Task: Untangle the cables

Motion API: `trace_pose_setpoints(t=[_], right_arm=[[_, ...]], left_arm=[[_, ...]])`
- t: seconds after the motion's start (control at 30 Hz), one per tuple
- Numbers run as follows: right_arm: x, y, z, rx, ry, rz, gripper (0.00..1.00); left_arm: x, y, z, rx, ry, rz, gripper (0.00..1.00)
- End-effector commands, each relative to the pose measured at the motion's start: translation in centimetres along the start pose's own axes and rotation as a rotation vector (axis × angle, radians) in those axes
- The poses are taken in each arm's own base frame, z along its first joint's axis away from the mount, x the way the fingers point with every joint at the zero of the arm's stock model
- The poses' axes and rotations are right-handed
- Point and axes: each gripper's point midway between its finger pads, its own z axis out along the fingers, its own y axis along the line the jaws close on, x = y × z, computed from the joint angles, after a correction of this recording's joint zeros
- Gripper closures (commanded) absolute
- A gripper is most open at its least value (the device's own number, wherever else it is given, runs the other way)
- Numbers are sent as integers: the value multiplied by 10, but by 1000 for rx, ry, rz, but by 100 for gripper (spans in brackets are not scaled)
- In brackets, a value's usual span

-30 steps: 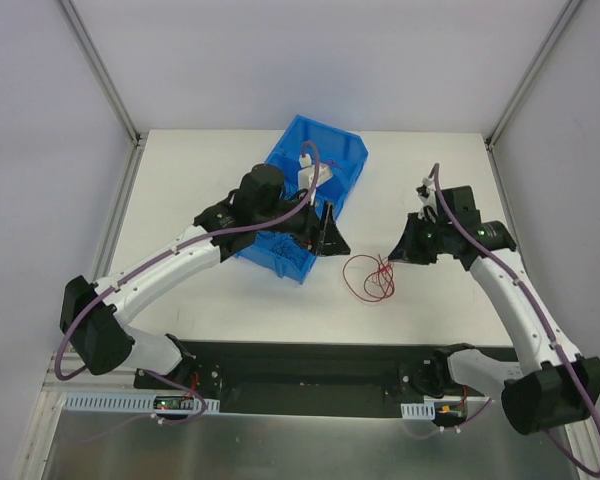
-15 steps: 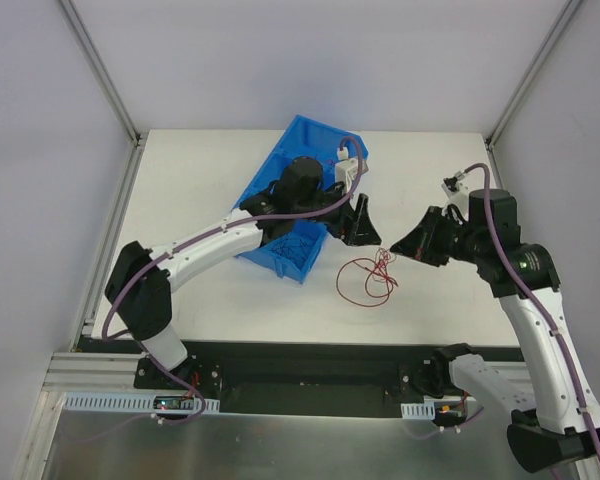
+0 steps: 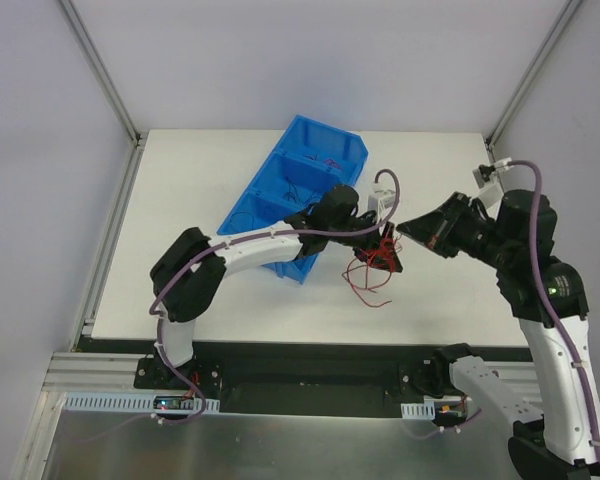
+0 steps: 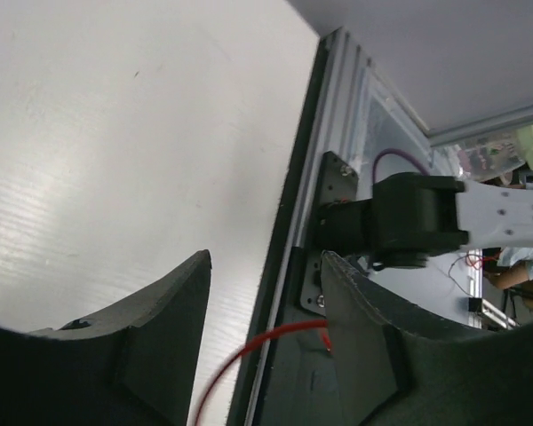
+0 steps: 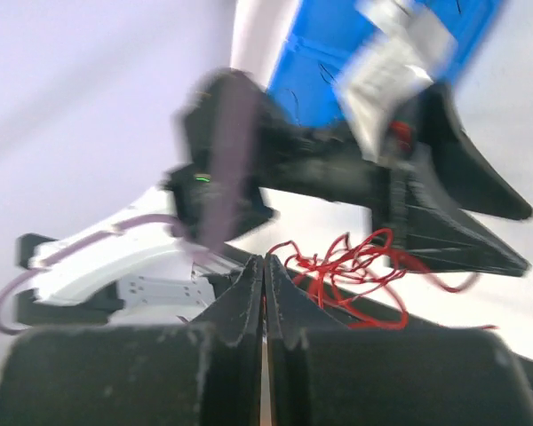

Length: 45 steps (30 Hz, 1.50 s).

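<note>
The cables (image 3: 373, 268) are a small red tangle hanging from my right gripper over the white table, right of the blue bin. In the right wrist view the tangle (image 5: 360, 266) hangs just beyond my right gripper (image 5: 265, 260). That gripper's jaws are pressed together, with a red strand running up to their tips. In the top view my right gripper (image 3: 404, 226) is raised above and right of the tangle. My left gripper (image 3: 388, 252) reaches across onto the tangle's top. In the left wrist view my left gripper (image 4: 265, 266) is open, and one red strand (image 4: 266, 344) arcs between its fingers.
A blue divided bin (image 3: 280, 200) lies tilted behind the left arm, with a few thin wire bits in its compartments. The black base rail (image 3: 310, 365) runs along the table's near edge. Grey walls and frame posts enclose the back and sides.
My left arm has swung right, from over the bin to the tangle. My right gripper has moved up and back with the tangle, and the tangle's top has risen too.
</note>
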Motion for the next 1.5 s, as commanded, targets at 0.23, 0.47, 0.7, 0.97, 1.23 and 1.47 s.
trace_pose_setpoints(t=[0.23,0.47,0.7,0.97,1.23,1.47], right_arm=[[-38,23,-43,82,-156,-162,100],[-22,-15,-27,160,-122,-152,100],[-14,-33,-8,190,-77,-101,100],[-24,-15,3,124,-77,-67,100],[-23,-10,6,88,-70,-42,100],[-15,-14,7,82,-55,-36,100]], left_arm=[[-5,42,-20,-169,-8,80,52],[-44,9,-72,-179,-138,98,43],[-69,-54,-97,-9,-213,220,19],[-70,-78,-80,113,-206,224,21],[-79,-61,-59,59,-214,158,21],[-82,-60,-52,66,-212,145,22]])
